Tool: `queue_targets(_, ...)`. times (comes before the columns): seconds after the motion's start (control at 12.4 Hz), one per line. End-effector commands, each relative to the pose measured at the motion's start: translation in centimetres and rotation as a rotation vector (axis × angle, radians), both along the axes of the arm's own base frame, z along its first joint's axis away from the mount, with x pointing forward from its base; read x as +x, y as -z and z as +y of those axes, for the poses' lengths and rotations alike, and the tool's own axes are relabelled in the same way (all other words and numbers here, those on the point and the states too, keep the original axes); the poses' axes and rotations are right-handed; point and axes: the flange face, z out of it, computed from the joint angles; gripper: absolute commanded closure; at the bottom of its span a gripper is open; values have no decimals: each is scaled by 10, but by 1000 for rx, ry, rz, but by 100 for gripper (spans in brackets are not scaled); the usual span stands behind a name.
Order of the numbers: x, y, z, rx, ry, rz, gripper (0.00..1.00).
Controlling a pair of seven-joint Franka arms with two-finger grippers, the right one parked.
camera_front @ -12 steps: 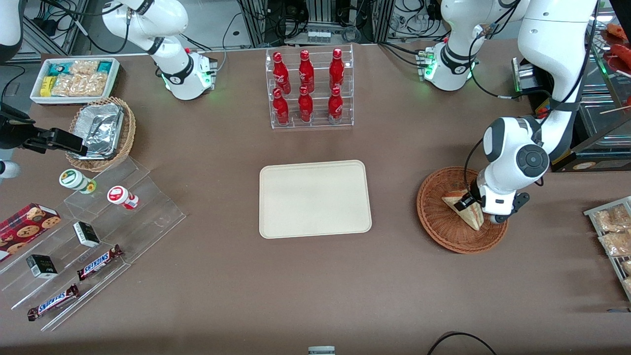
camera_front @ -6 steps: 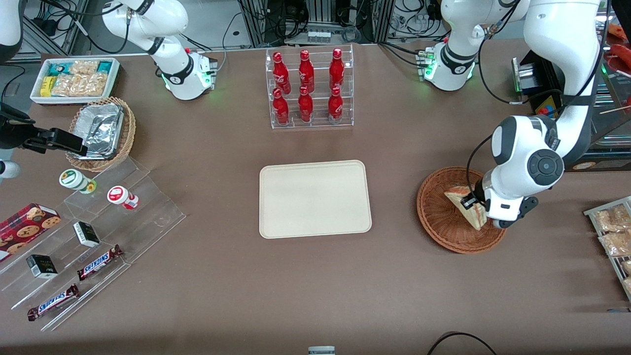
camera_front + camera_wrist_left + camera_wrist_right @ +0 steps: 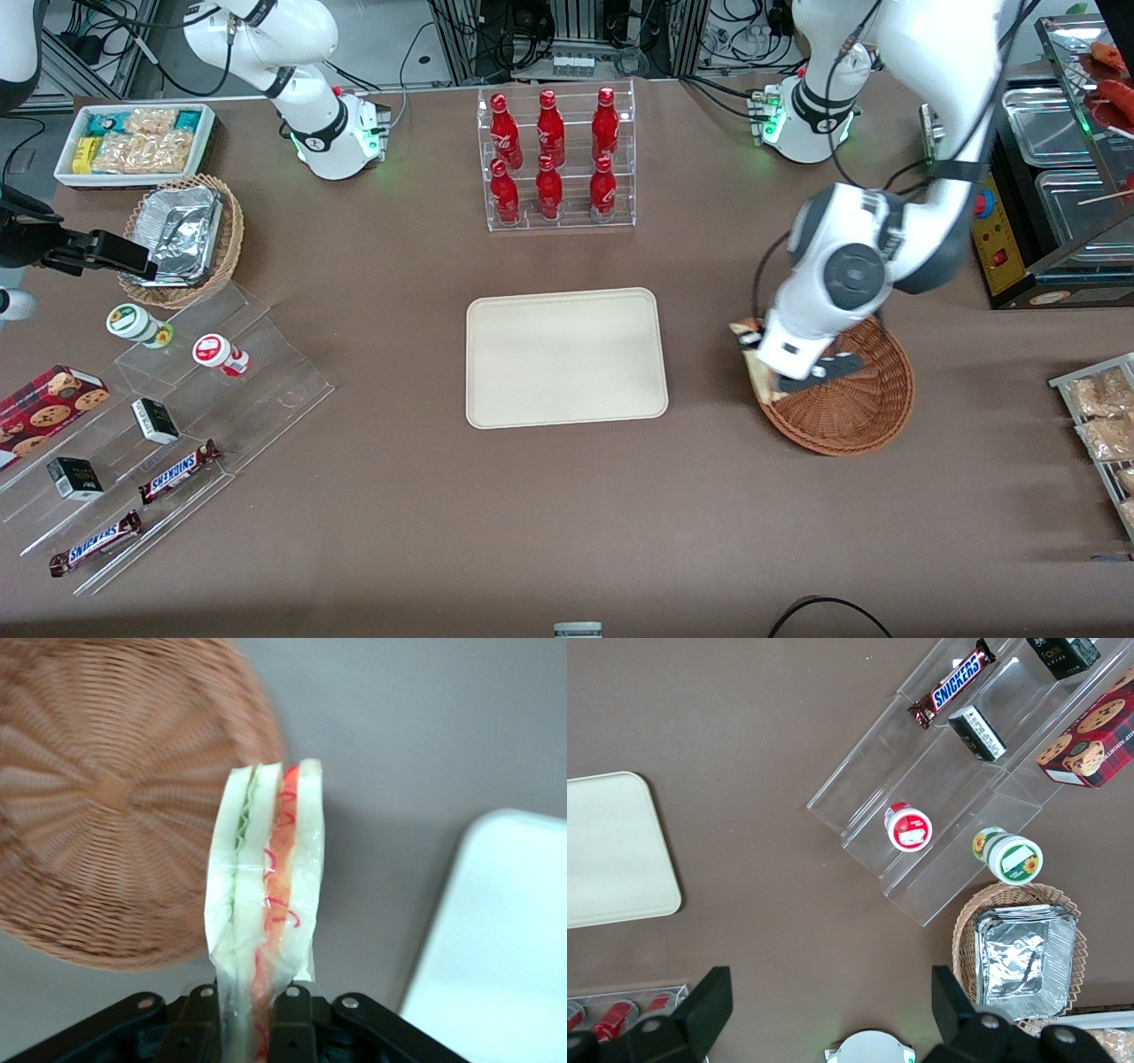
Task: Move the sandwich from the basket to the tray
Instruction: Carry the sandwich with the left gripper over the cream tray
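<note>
My left gripper (image 3: 769, 370) is shut on the clear-wrapped sandwich (image 3: 754, 353) and holds it in the air over the rim of the reddish-brown wicker basket (image 3: 855, 412), on the side toward the tray. In the left wrist view the sandwich (image 3: 266, 904) stands up between the two black fingers (image 3: 197, 1020), its red-orange and cream filling edge showing, with the empty basket (image 3: 106, 806) below and a corner of the cream tray (image 3: 505, 939) beside it. The cream-beige tray (image 3: 565, 356) lies flat and bare at the table's middle; it also shows in the right wrist view (image 3: 611, 850).
A clear rack of red bottles (image 3: 554, 159) stands farther from the front camera than the tray. Bagged snacks on a rack (image 3: 1099, 416) lie at the working arm's end. A foil-lined tan basket (image 3: 182, 235), a white snack bin (image 3: 133, 142) and clear steps with snacks (image 3: 168, 425) lie toward the parked arm's end.
My gripper has lifted the sandwich out of the basket's middle and carried it toward the tray, to above the basket's rim. The arm's wrist has swung the same way.
</note>
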Motion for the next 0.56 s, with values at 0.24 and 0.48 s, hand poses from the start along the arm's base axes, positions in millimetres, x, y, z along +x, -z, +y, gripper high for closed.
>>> queue_targets(0.24, -7, 24, -144, 4, 54, 10, 100)
queue_targets(0.48, -18, 52, -202, 3, 41, 7, 100)
